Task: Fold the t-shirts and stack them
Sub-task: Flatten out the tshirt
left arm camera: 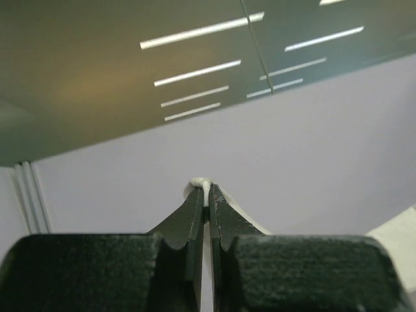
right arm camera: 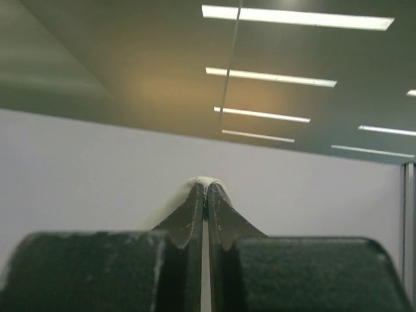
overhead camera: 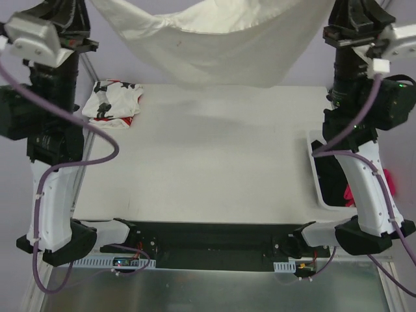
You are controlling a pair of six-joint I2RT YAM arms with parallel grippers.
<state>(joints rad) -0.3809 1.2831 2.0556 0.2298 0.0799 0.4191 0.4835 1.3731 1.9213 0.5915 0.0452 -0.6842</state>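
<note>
1. Table [overhead camera: 214, 169]: you have a plain white top, evenly lit.
2. Wall [left arm camera: 312, 149]: pale lilac, rising behind the table.
3. Ceiling [right arm camera: 117, 58]: dark, above that wall.
4. Strip lights [right arm camera: 296, 18]: long bright bars set in rows across the ceiling.

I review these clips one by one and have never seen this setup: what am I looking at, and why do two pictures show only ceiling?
Two robot arms stand at a table's near edge; the big picture looks down from above. Both lift a cream shirt, stretched between them. The other pictures come from cameras on the wrists, pointing up: the left pincer and right pincer are each shut on a pinch of that cloth. A folded star-print shirt lies at the far left. A white basket sits on the right.
</note>
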